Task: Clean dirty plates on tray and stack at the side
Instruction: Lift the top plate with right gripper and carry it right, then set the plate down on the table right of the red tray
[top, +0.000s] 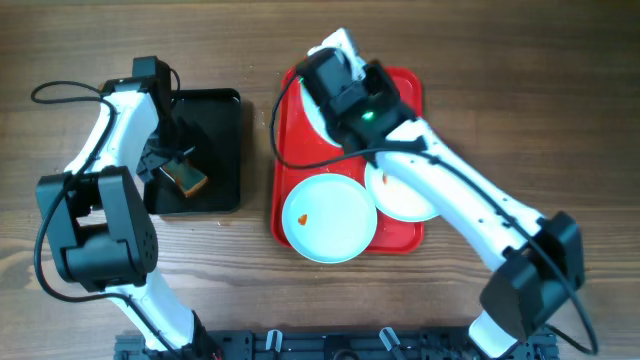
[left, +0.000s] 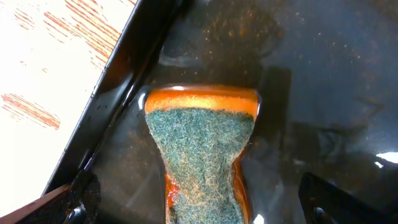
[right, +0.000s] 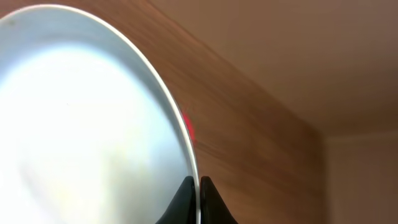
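The red tray lies mid-table. One pale blue plate with a small orange smear lies at the tray's front. A second plate lies to its right, partly under my right arm. My right gripper is shut on the rim of the third plate, which is tilted up over the tray's back. The right wrist view shows the fingers pinching that plate's edge. My left gripper is open, its fingers wide on either side of an orange and green sponge without touching it.
A black tray stands left of the red tray, and the sponge lies in it, wet on the bottom. Bare wooden table surrounds both trays. My right arm crosses over the red tray's right side.
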